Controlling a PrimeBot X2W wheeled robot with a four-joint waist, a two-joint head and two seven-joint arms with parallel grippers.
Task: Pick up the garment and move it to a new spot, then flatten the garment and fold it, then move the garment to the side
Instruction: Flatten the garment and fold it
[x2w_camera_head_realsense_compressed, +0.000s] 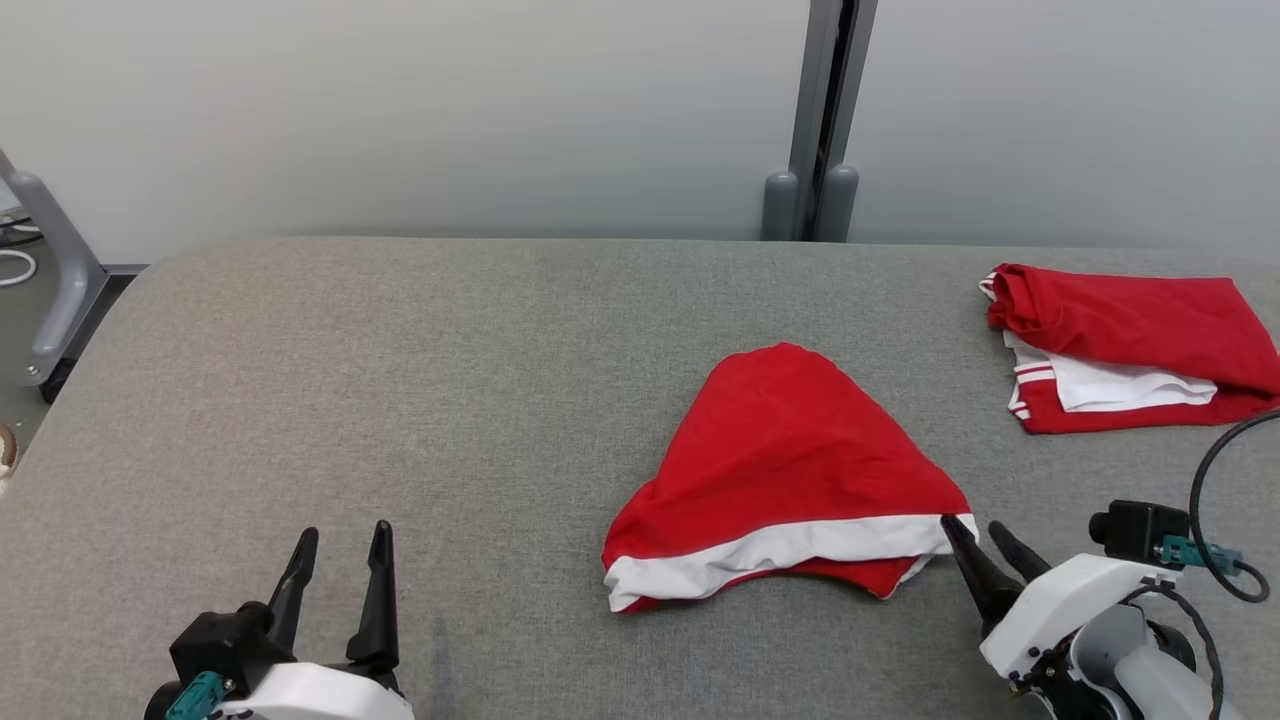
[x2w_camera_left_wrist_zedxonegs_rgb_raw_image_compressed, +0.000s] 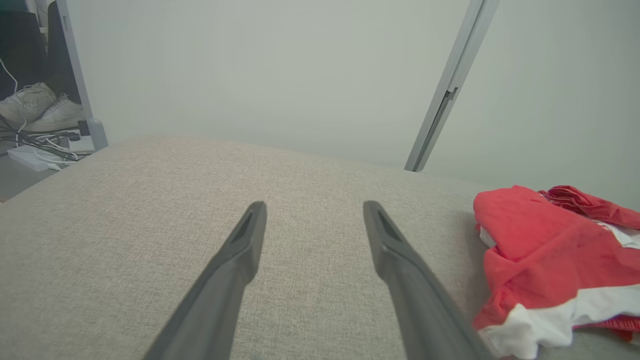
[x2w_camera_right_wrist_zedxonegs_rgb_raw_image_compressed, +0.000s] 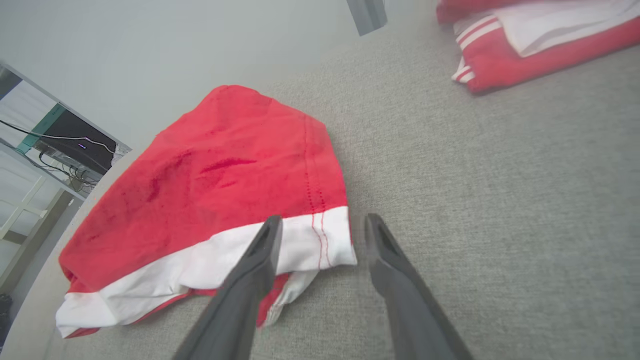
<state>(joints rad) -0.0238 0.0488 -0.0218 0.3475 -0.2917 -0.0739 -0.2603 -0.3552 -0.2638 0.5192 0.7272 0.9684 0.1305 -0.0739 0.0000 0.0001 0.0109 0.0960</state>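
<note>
The garment, red with a white band along its near edge, lies in a rough triangle at the middle of the grey table. My right gripper is at the garment's near right corner with its jaws apart. In the right wrist view the garment has that white corner lying flat between the fingers of the right gripper, ungripped. My left gripper stands open over bare table at the lower left, well left of the garment. In the left wrist view the left gripper holds nothing, and the garment lies to its right.
A folded red and white pile lies at the table's back right, also in the right wrist view as the pile. A grey post stands behind the table. White shoes and cables lie on the floor past the left edge.
</note>
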